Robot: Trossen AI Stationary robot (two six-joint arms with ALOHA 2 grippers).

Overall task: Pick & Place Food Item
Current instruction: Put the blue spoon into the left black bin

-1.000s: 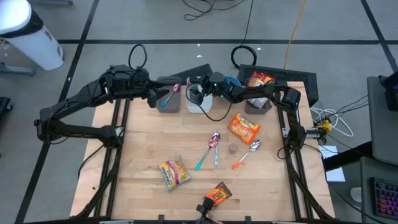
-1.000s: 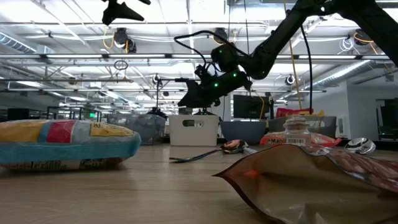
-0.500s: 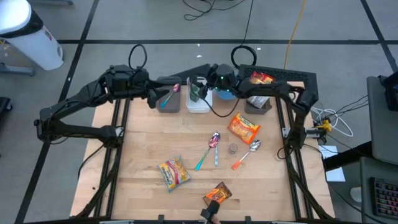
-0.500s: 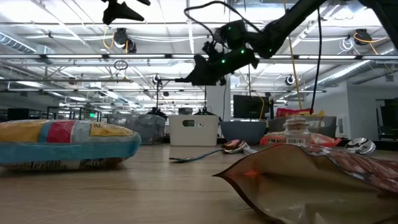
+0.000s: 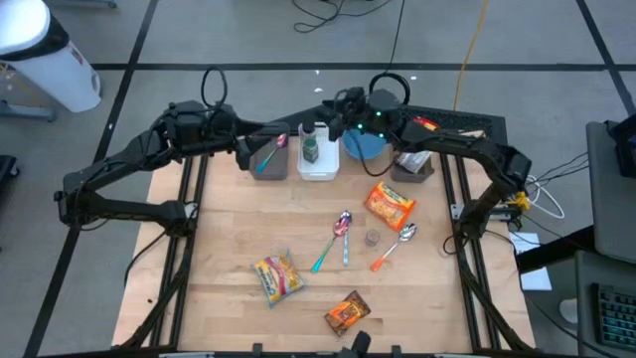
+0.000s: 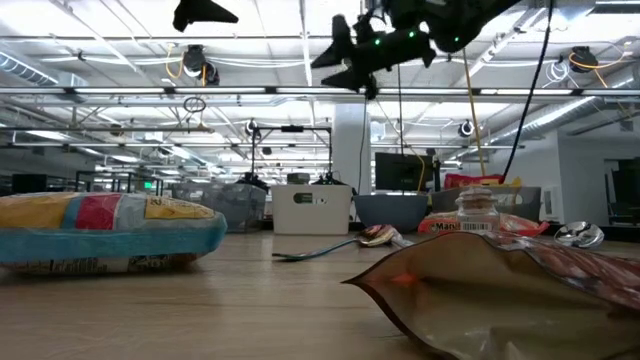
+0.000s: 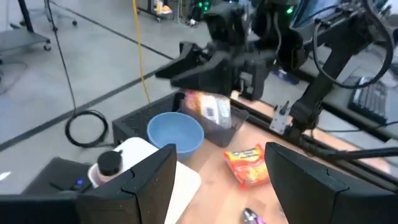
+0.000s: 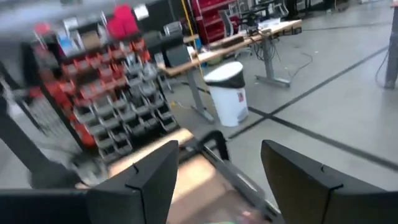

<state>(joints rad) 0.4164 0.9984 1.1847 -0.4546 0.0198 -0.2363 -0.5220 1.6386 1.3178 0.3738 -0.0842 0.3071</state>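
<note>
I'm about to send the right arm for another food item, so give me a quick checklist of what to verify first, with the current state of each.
1. Right gripper empty: ok. Its fingers stand apart with nothing between them, raised over the table's back edge near the blue bowl.
2. Left gripper out of the way: ok. It waits by the grey bin at the back left, fingers open.
3. Bottle seated in the white bin: ok.
4. Next targets free to reach: ok. The orange packet, yellow packet and dark packet lie apart on the table.
5. Clutter near the orange packet: not ok. Spoons and a small jar lie close by.
</note>
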